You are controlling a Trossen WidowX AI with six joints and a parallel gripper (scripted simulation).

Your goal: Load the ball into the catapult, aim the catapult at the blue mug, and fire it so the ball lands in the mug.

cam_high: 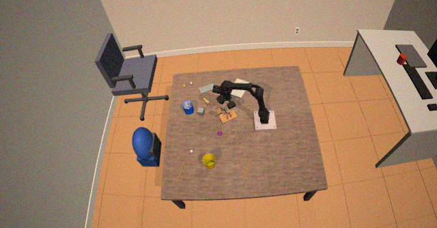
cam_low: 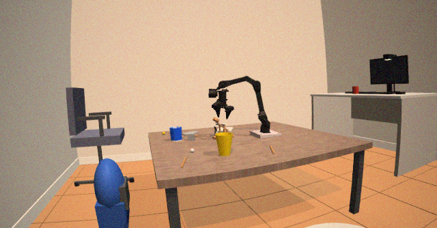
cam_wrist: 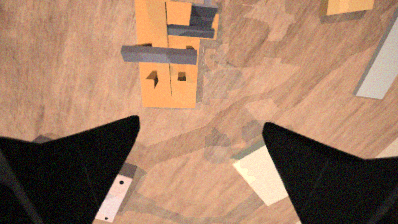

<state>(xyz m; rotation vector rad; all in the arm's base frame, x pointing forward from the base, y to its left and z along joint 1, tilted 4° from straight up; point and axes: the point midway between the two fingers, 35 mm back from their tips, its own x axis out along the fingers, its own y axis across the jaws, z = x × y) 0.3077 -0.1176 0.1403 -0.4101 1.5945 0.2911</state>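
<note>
The wooden catapult (cam_high: 229, 115) (cam_low: 220, 127) (cam_wrist: 167, 55) stands near the table's middle, with its orange base and grey cross bars showing in the wrist view. The blue mug (cam_high: 188, 107) (cam_low: 175, 133) stands upright to its left. Small balls lie loose on the table: a purple one (cam_high: 219, 132), a white one (cam_high: 191, 151) (cam_low: 192, 150), and a yellow one (cam_high: 184, 84) (cam_low: 163, 132) beside another white one (cam_high: 190, 82) at the back left. My gripper (cam_high: 226, 102) (cam_low: 222, 114) (cam_wrist: 202, 124) is open and empty. It points down, well above the table, just behind the catapult.
A yellow mug (cam_high: 208, 160) (cam_low: 224, 143) stands near the front. A grey cube (cam_high: 201, 111), a grey slab (cam_high: 206, 88) (cam_wrist: 380, 70), a wooden block (cam_high: 205, 100), a paper sheet (cam_high: 240, 91) (cam_wrist: 255, 172) and two sticks (cam_high: 180, 172) (cam_high: 246, 168) lie on the table (cam_high: 273, 160). A chair stands at the left.
</note>
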